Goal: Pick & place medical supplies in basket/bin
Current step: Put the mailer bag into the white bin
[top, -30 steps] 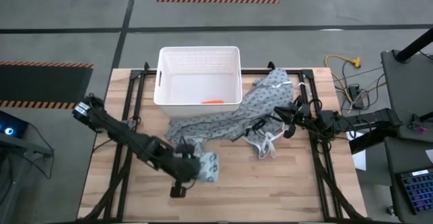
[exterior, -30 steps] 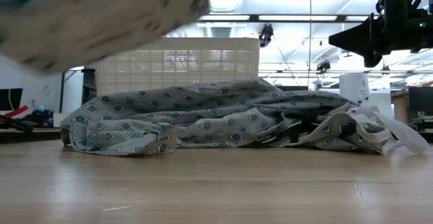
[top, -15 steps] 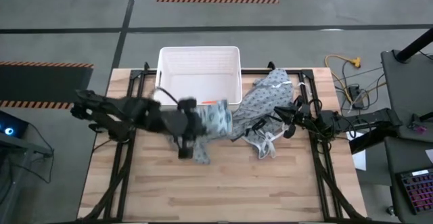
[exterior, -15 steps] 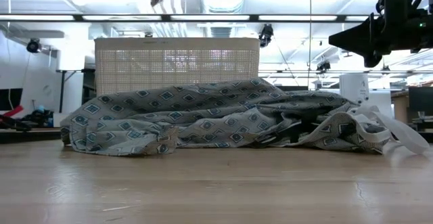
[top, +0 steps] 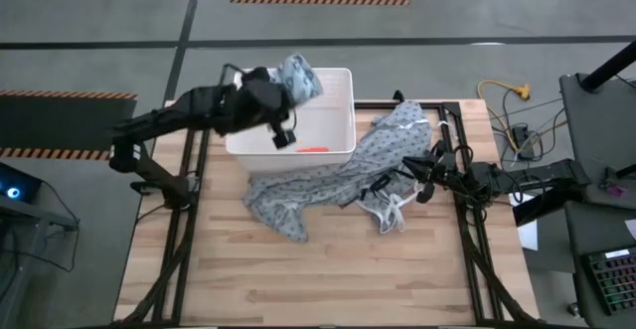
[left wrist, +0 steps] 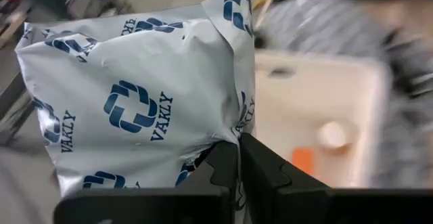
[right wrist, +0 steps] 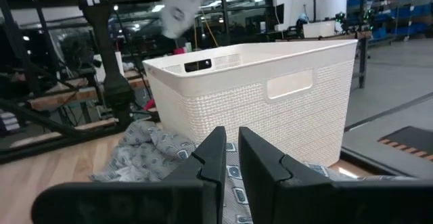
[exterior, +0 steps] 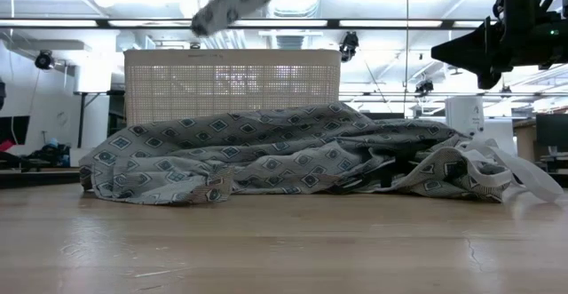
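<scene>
The left jaws (top: 288,82) are pinching a soft pale packet (top: 299,74) printed with blue logos, holding it in the air above the far middle part of the white bin (top: 343,145). In the left wrist view the two dark fingers (left wrist: 260,166) press together on the lower edge of the packet (left wrist: 145,102), whose printed film fills most of the picture, with the bin's interior (left wrist: 355,122) blurred beyond it. In the low view the packet (exterior: 238,1) hangs tilted, well above the bin's ribbed wall (exterior: 231,85).

Inside the bin an orange item (top: 313,150) lies on the floor near the front wall; the left wrist view shows the same orange piece (left wrist: 302,162) and a pale round object (left wrist: 333,135) near it, both too blurred to tell more.

The grey patterned gown (top: 338,170) sprawls on the wooden bench (top: 328,279) just in front of and to the right of the bin, touching its front right corner, with white ties (top: 390,210) trailing toward the right arm. In the low view the gown (exterior: 266,161) lies heaped across the bench in front of the bin.

The right jaws (top: 422,175) wait at the right side of the bench, beside the gown's right edge. In the right wrist view their fingers (right wrist: 213,160) sit close together with only a narrow gap, gripping nothing, pointing at the bin (right wrist: 270,102) and the gown (right wrist: 145,153).
</scene>
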